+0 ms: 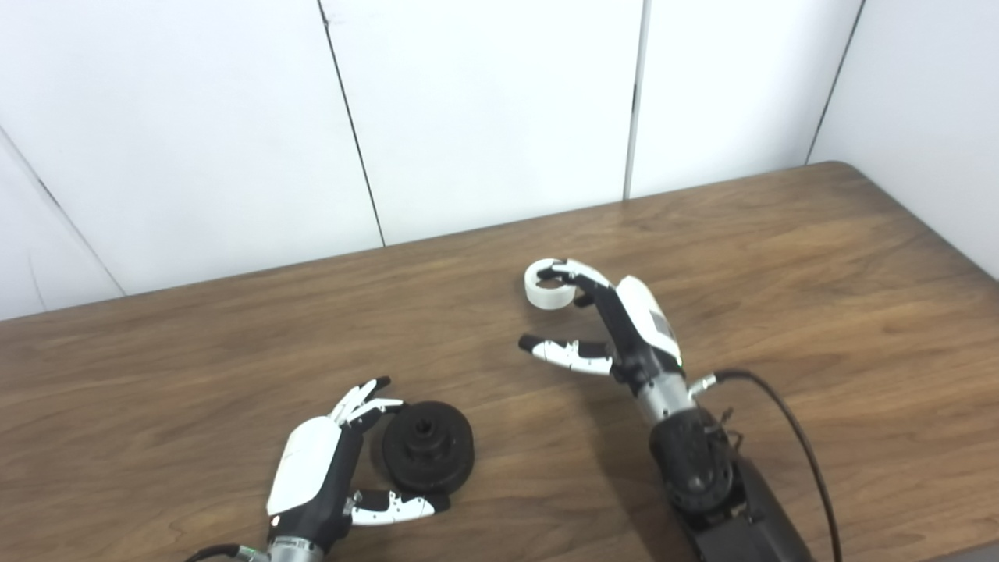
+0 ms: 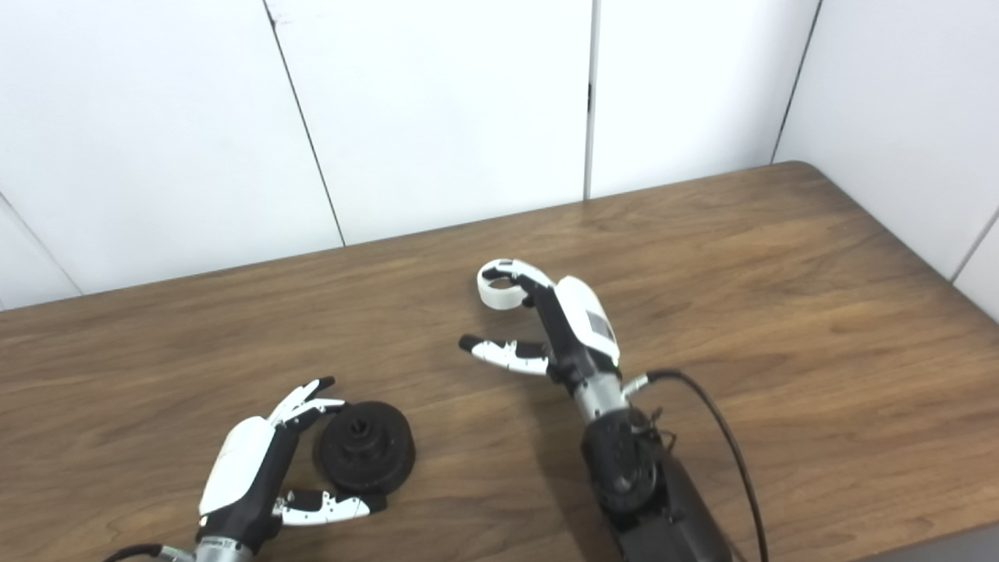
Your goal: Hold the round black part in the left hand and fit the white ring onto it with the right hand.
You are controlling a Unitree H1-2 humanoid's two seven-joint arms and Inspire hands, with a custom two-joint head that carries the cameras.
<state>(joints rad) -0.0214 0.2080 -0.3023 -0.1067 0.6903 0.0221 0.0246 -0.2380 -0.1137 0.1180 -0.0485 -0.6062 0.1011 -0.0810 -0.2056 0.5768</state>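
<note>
1. The right hand (image 1: 624, 324), at frame centre, has its fingers (image 1: 574, 273) curled over the white ring (image 1: 548, 287), with its thumb held apart below; whether they grip it cannot be told.
2. The left hand (image 1: 324, 468), lower left, has fingers and thumb spread around the round black part (image 1: 428, 446), touching its edges.
3. Both items rest on the wooden table (image 1: 819, 257).
</note>
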